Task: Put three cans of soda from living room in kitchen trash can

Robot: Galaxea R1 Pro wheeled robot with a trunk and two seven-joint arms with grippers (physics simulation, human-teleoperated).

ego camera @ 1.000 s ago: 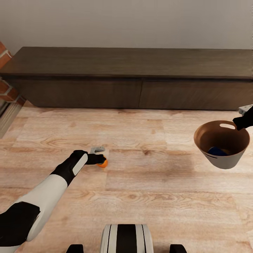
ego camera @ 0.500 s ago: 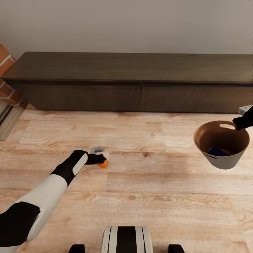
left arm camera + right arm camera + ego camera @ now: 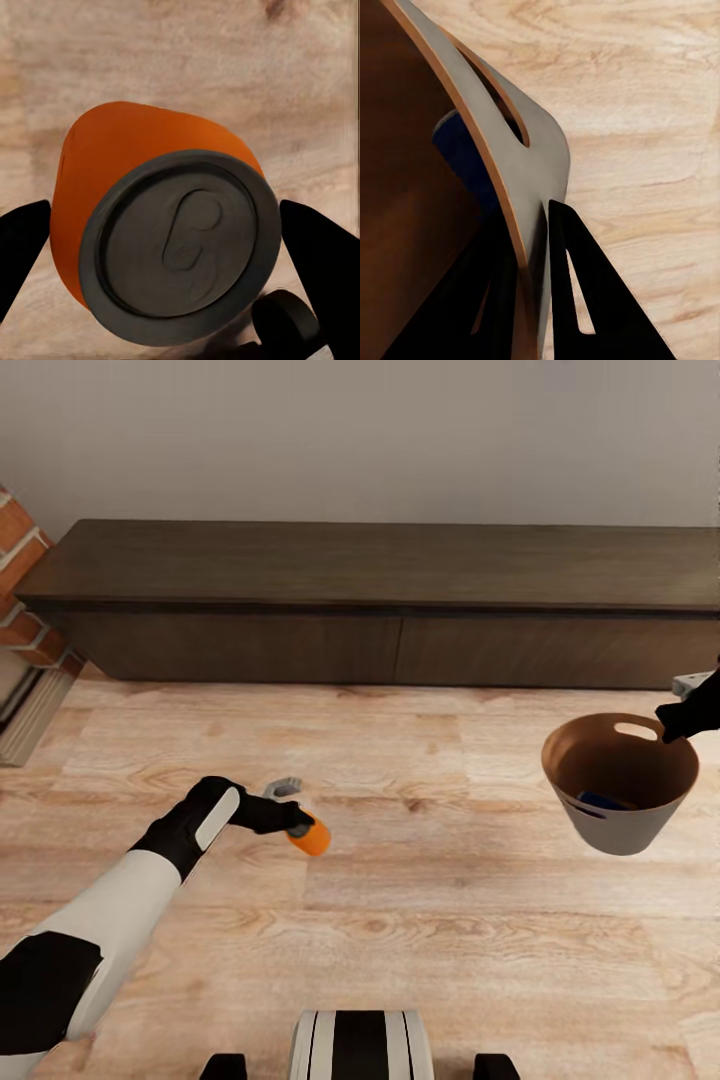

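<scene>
Left gripper (image 3: 297, 822) clamped on an orange soda can (image 3: 311, 836), lifted off the plank floor (image 3: 420, 920) well left of the bin and tilted, grey top (image 3: 180, 244) toward the wrist camera; likely raised for carrying across to the bin. Nothing between can and bin but bare floor. Behind both, against the wall, a long dark cabinet (image 3: 400, 600); brick fireplace edge (image 3: 20, 590) far left of the bin. Tash can (image 3: 620, 785) held off the floor, open mouth up, probably to receive cans; blue soda can (image 3: 603, 800) lying inside. Right gripper (image 3: 534, 289) pinched on the bin's rim just beside the slot handle (image 3: 636, 731).
</scene>
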